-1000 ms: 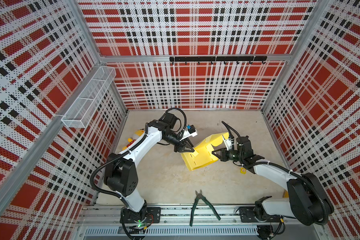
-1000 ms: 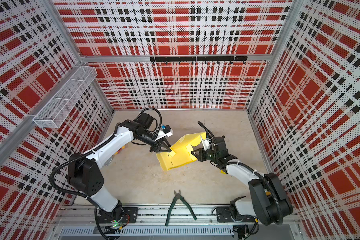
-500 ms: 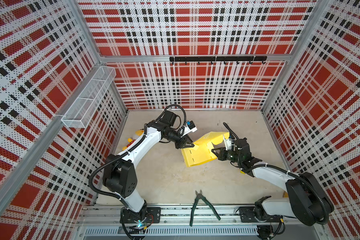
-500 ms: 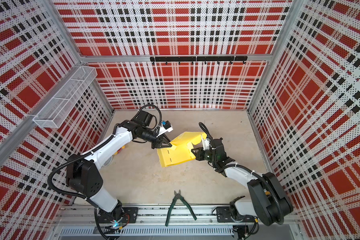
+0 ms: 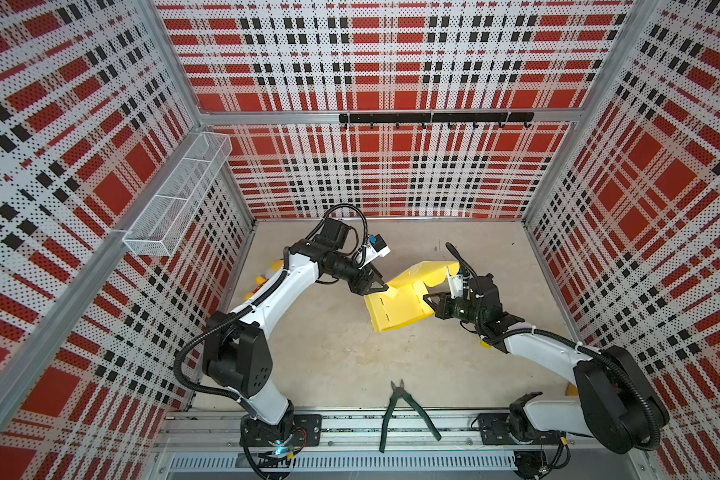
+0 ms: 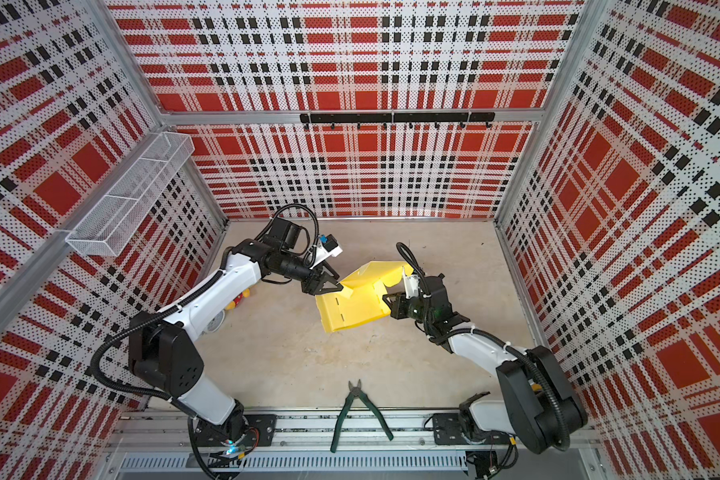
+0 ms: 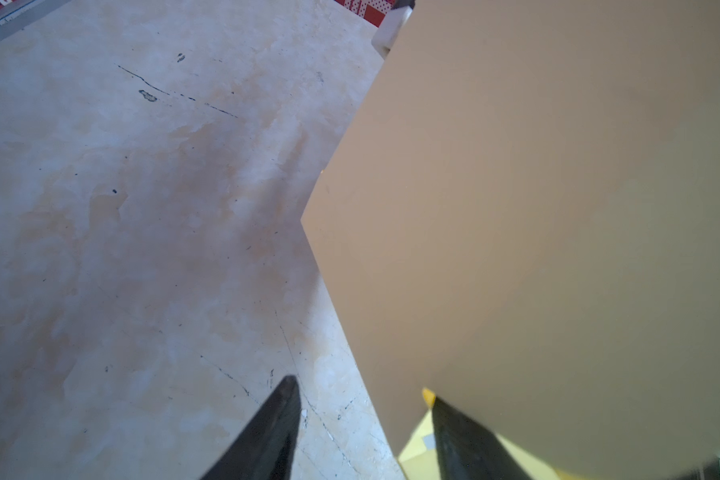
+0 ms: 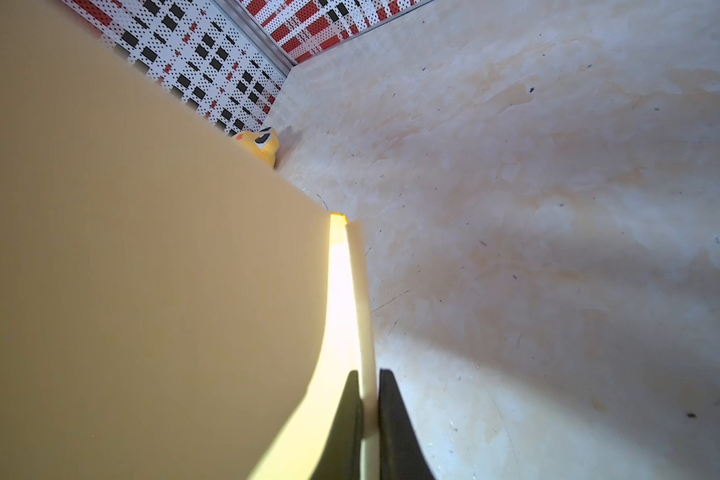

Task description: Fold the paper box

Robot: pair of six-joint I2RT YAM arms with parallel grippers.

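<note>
While right hand pinches it, paper box tilted.

No legible text, label, brand, number or sign found in any view. The paper box, near table centre, presents plain yellow faces, unmarked. The pliers, at 6 o'clock on the table edge, carry no mark that can be read at this size.
</note>
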